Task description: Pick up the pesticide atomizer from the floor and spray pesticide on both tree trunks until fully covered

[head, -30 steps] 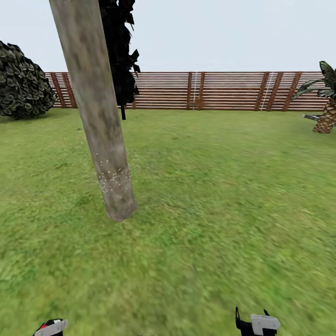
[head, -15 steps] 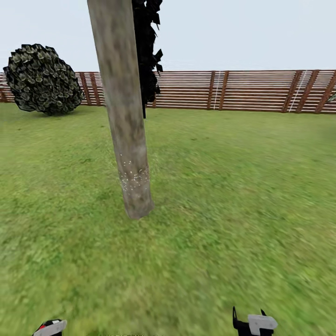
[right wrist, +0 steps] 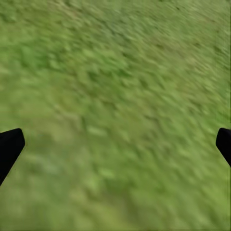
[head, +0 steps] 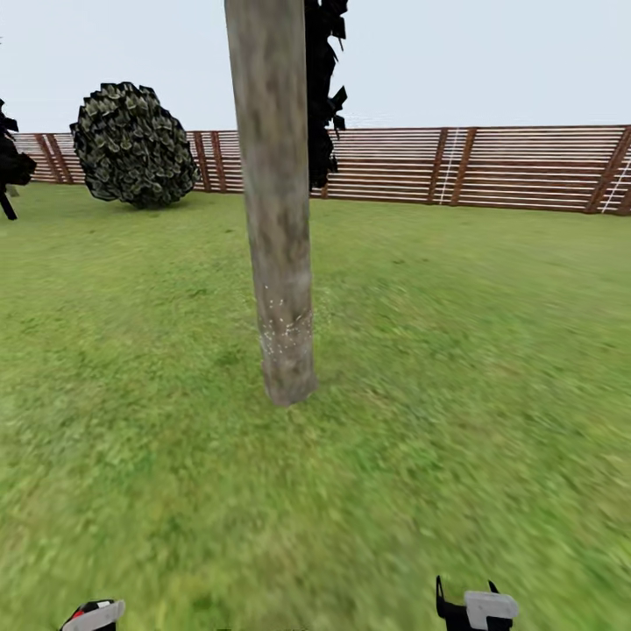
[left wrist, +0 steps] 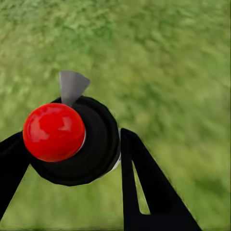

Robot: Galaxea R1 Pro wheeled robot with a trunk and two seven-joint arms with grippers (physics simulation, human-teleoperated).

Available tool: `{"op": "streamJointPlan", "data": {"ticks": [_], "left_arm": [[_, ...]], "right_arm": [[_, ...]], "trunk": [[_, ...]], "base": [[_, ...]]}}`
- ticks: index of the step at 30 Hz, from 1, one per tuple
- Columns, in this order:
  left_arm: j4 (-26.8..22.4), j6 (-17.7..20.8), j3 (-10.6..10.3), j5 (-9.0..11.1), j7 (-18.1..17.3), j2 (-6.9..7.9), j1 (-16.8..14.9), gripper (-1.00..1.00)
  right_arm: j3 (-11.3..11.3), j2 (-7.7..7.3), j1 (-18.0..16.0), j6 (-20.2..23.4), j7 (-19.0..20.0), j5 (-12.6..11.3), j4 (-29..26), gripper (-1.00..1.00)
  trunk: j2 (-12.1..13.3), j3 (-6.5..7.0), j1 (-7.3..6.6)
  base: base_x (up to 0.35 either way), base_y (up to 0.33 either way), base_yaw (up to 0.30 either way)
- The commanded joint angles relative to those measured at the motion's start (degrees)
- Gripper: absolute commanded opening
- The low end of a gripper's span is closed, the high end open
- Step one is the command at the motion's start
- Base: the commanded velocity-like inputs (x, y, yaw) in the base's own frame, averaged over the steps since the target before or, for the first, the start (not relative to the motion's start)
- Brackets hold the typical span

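left gripper (left wrist: 72, 159) clamped on the pesticide atomizer (left wrist: 67, 139); right gripper (right wrist: 115, 144) spread wide, empty. tree trunk (head: 279, 237) ahead bore white specks low only; most spraying remained.

**Cut off, covered and smeared**

The tree trunk (head: 279, 219) runs out of the head view at 12 o'clock, crown unseen, and it covers part of the black cypress (head: 322, 88) behind. The lawn (head: 456, 421) smears toward 6 o'clock. The left gripper (head: 93, 616) and right gripper (head: 478, 609) are clipped there. In the left wrist view, black fingers (left wrist: 139, 187) hide the sides of the atomizer (left wrist: 72, 139).
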Motion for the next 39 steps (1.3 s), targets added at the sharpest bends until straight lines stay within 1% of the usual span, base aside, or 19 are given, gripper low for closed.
{"op": "streamJointPlan", "data": {"ticks": [1,17,24,39], "left_arm": [[0.07,-0.14,0.51,-0.03,-0.54,0.0,-0.05,-1.0],[0.11,-0.12,0.6,-0.03,-0.54,-0.01,-0.08,-1.0],[0.11,-0.16,0.65,0.05,-0.44,0.0,-0.07,-1.0],[0.11,-0.07,0.6,0.05,-0.52,0.0,-0.05,-1.0]], "right_arm": [[-0.26,0.02,-0.02,-0.07,-0.4,0.62,0.0,1.0],[-0.26,0.02,-0.02,-0.04,-0.4,0.62,0.0,1.0],[-0.26,0.02,-0.02,-0.05,-0.4,0.62,0.0,1.0],[-0.26,0.02,-0.02,-0.03,-0.4,0.62,0.0,1.0]], "trunk": [[-0.02,-0.1,-0.01],[-0.02,-0.89,-0.01],[-0.02,-1.22,-0.01],[-0.02,-1.94,-0.01]], "base": [[0.0,0.0,0.253],[-0.002,0.002,0.253],[-0.177,0.163,0.253],[-0.005,0.003,0.253]]}}
